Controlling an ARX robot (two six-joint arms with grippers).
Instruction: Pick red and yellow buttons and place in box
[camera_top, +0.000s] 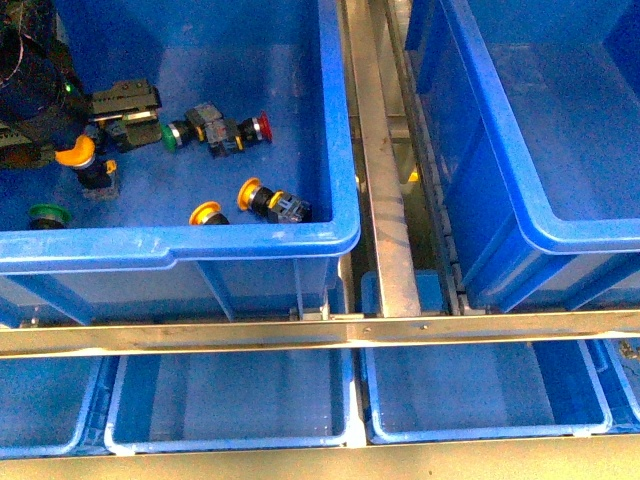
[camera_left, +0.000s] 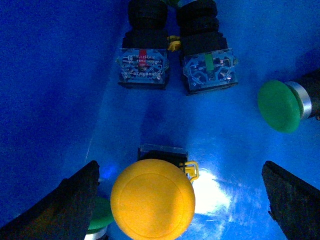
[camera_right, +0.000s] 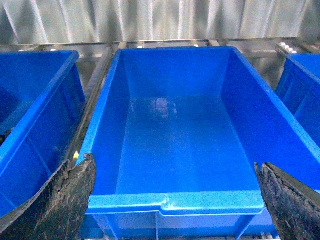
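Above the floor of the blue plastic crate of switches (camera_top: 200, 240), our left gripper (camera_left: 180, 200) is wide open, and a yellow-orange round-capped plastic push button (camera_left: 152, 200) stands between its fingers, not yet gripped. We judge this the grasping step: next we must lower and close under the cap. Our right gripper (camera_right: 175, 200) hangs wide open before the large empty bright-blue plastic box (camera_right: 170, 150).

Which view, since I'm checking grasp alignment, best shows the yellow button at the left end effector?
The left wrist view: the yellow button sits large between the fingers of the open left end effector, cap toward the camera. The front view shows it small, near the frame's left edge. The right wrist view shows the empty box, no button.
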